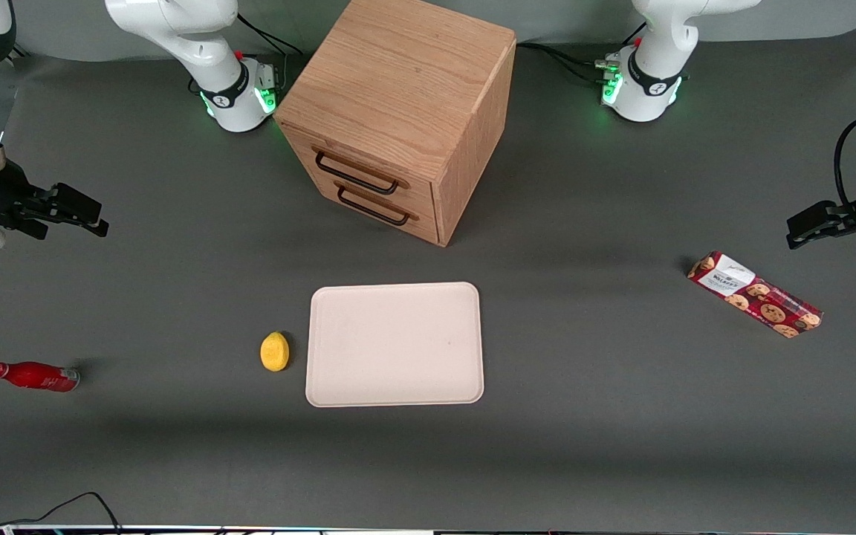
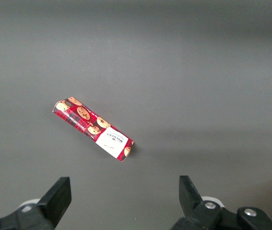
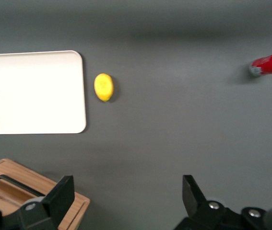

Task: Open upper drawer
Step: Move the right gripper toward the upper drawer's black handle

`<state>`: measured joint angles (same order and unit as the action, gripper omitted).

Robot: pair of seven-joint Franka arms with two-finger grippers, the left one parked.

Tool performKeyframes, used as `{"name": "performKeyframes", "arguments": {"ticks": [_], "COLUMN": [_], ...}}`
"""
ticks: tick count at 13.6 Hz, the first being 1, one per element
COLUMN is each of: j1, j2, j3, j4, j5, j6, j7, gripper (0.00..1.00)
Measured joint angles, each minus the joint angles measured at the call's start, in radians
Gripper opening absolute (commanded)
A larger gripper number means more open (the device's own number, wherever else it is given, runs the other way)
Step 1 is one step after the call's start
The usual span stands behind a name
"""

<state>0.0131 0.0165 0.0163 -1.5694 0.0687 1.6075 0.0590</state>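
Hovering gripper [image 1: 90,217] apart; upper drawer [image 1: 357,174] closed

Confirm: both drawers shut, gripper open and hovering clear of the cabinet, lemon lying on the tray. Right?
Not quite. The lemon lies on the table beside the tray, not on it, as the front view shows. Upper drawer and lower drawer are shut; the gripper is open, clear of the cabinet.

Cookie box [image 2: 93,129] lies flat on the dark grey table [image 2: 198,72], long axis running 10 o'clock to 4 o'clock. Red wrapper printed with cookies; white label at the 4 o'clock end. Parked gripper [image 2: 124,187] sits toward 6 o'clock of the box, well apart from it. Its two black fingers [image 2: 59,194] are spread wide, with bare table between them.
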Motion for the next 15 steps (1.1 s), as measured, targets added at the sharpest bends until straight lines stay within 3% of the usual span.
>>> {"name": "performKeyframes", "arguments": {"ticks": [6, 15], "j1": [0.036, 0.376], "j2": [0.032, 0.036], "j3": [0.051, 0.062], "j4": [0.017, 0.026], "j5": [0.013, 0.018], "j6": [0.000, -0.028], "j7": [0.042, 0.056], "gripper": [1.00, 1.00]}}
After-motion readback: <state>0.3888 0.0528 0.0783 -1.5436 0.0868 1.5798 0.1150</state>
